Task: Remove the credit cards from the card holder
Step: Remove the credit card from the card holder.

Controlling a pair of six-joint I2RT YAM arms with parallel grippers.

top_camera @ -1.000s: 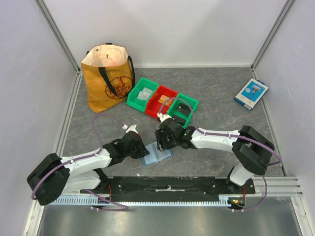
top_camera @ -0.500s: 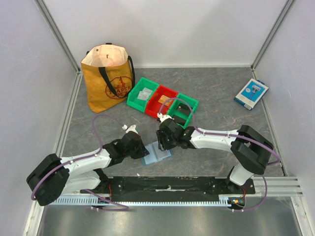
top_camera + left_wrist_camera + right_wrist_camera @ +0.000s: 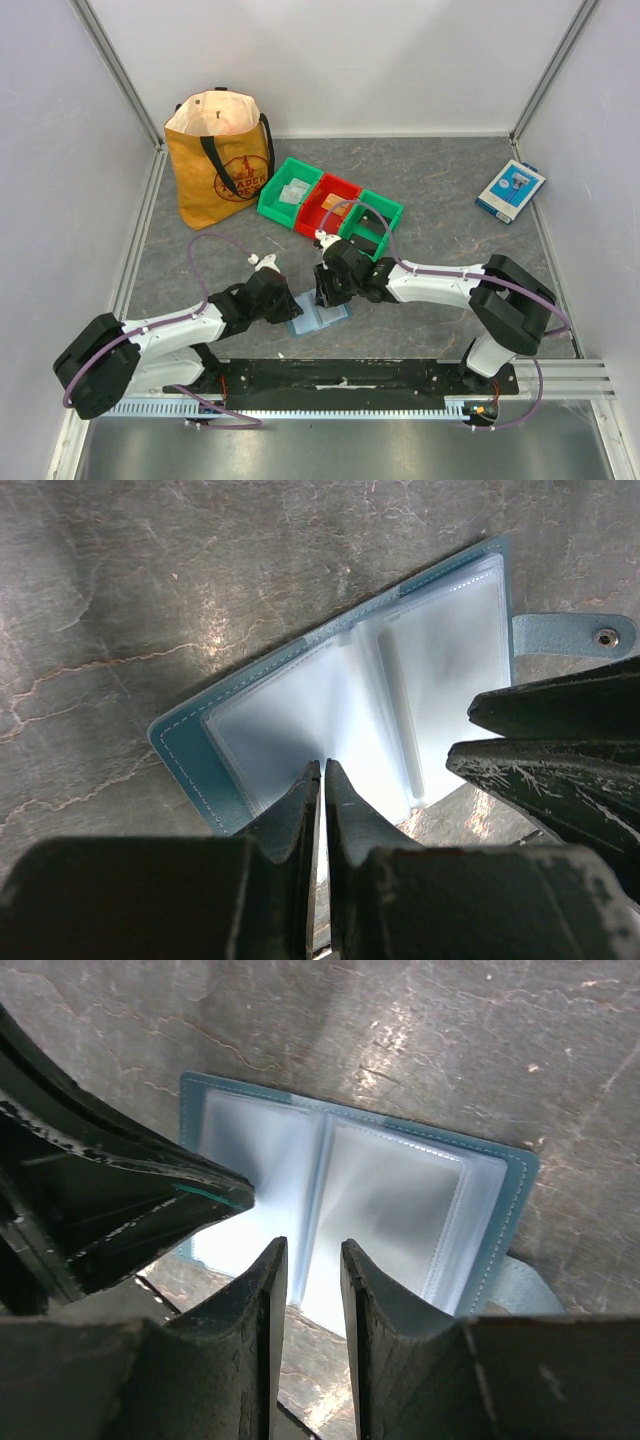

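Note:
The card holder [image 3: 325, 318] lies open on the table, a dusty-blue cover with pale clear sleeves [image 3: 300, 705] and a snap tab [image 3: 575, 637] at one side. I cannot make out any credit cards in its sleeves. Pale cards [image 3: 291, 194] lie in the left green bin and orange-tan cards [image 3: 331, 203] in the red bin. My left gripper [image 3: 323, 768] is shut, with its tips over the middle of the left sleeve. My right gripper [image 3: 313, 1250] is open by a narrow gap. Its tips stand either side of the sleeves' middle fold [image 3: 322, 1175], about midway along it.
Behind the holder stands a row of bins: green [image 3: 272, 205], red [image 3: 312, 222], green [image 3: 385, 232]. An orange tote bag [image 3: 222, 165] is at the back left. A blue-and-white box [image 3: 510, 190] lies at the right, by the wall. The two grippers' fingers nearly touch over the holder.
My right gripper's jaws have narrowed and its head has shifted slightly left over the holder. The left arm and the holder have not moved.

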